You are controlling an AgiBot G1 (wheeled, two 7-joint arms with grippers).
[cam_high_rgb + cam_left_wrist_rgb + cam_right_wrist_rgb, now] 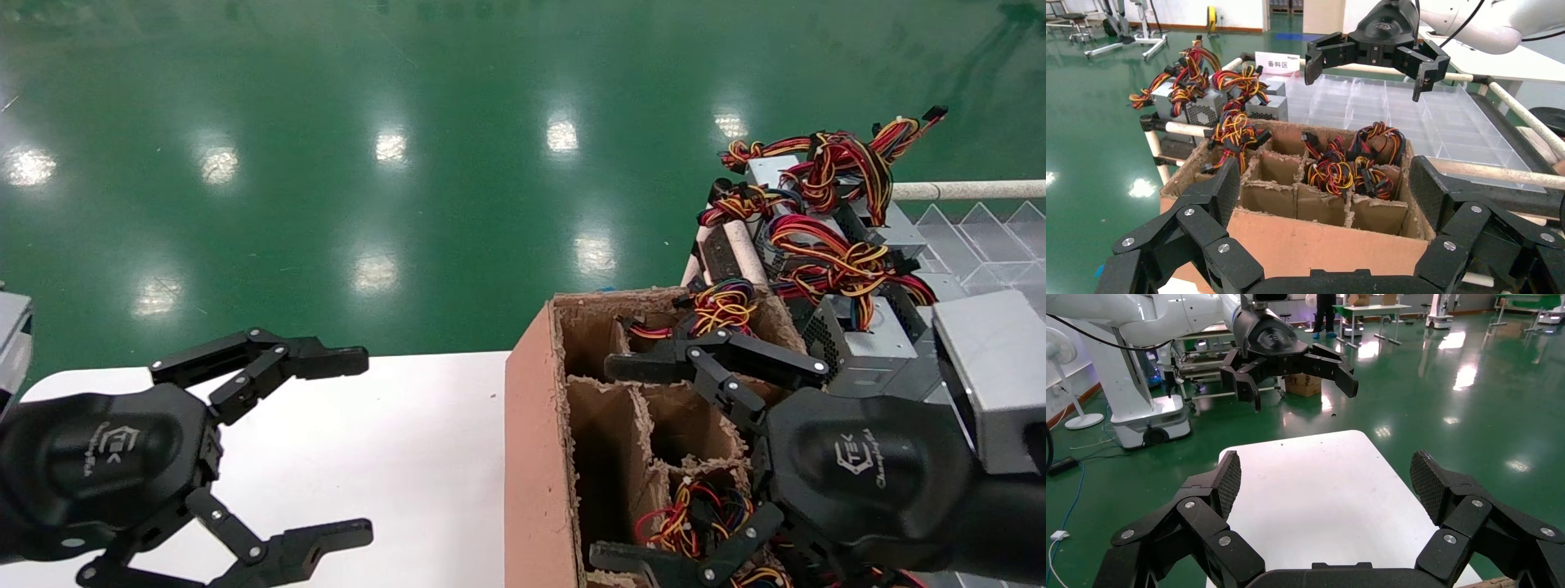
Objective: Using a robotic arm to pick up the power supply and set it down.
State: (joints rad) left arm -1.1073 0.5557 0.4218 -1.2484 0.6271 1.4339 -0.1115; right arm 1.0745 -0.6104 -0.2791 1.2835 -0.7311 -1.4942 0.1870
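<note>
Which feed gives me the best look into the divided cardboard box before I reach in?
Left wrist view: the cardboard box faces it whole, wire bundles visible in the cells. Head view shows it from above, partly covered by the right gripper. Right wrist view catches only a sliver at the frame edge.

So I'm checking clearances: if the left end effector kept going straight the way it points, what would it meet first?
Probably the right gripper, above the brown cardboard divider box: the open left end effector faces that gripper, though the gap is hard to judge.

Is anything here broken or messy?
Yes. The cardboard box looks worn: its rim and inner dividers are torn and frayed. The wires poking out of its cells are tangled. Both grippers, left and right, are open and empty.
</note>
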